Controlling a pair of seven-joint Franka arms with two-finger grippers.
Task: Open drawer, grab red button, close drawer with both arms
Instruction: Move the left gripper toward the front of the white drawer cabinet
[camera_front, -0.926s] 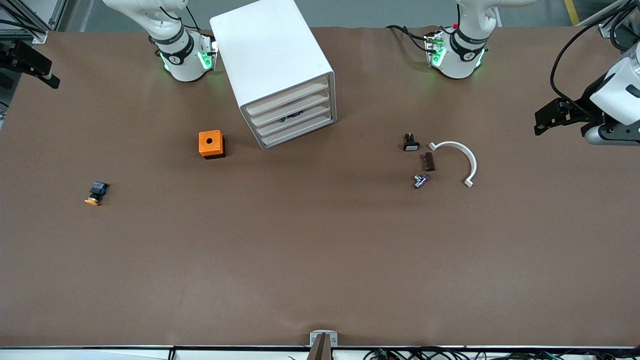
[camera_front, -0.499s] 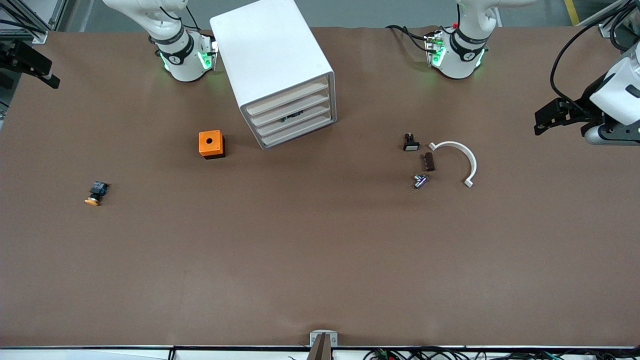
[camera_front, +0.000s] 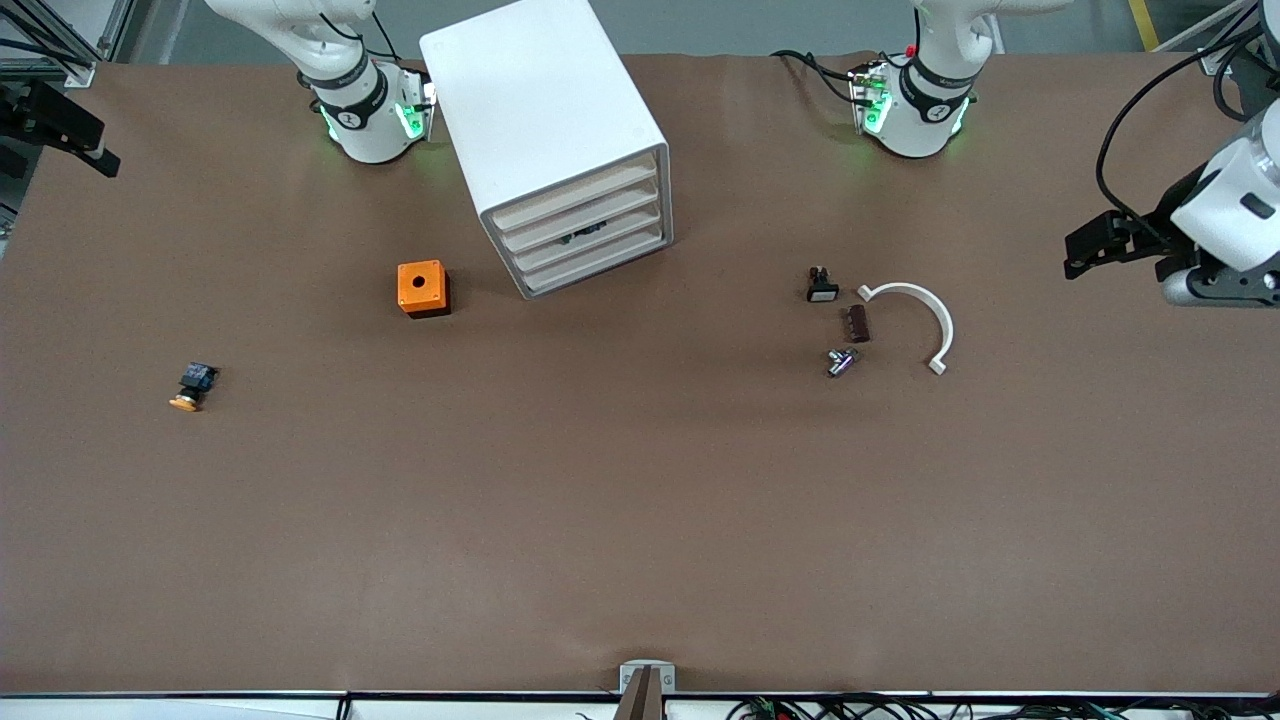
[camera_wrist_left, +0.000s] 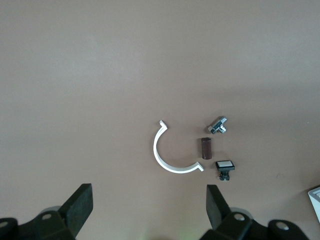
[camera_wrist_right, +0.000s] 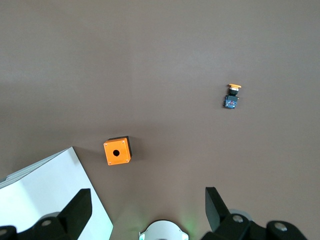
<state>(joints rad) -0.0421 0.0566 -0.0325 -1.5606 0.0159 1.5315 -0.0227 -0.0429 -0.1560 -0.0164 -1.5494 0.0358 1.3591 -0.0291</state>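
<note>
The white drawer cabinet (camera_front: 545, 110) stands between the arm bases with all of its drawers shut. It also shows in the right wrist view (camera_wrist_right: 45, 195). A small dark thing (camera_front: 583, 232) shows in the slot above the third drawer. The red-capped button is not in view. My left gripper (camera_front: 1075, 255) is open and empty, high over the left arm's end of the table. Its fingers stand wide apart in its wrist view (camera_wrist_left: 148, 194). My right gripper (camera_wrist_right: 147, 196) is open and empty, high over the table near the right arm's base.
An orange box with a hole (camera_front: 422, 288) sits beside the cabinet. An orange-yellow capped button (camera_front: 192, 387) lies toward the right arm's end. A white arc (camera_front: 915, 315), a black switch (camera_front: 822, 285), a brown piece (camera_front: 857, 323) and a metal fitting (camera_front: 840, 362) lie toward the left arm's end.
My left gripper has shifted slightly lower in the front view. Nothing on the table has moved.
</note>
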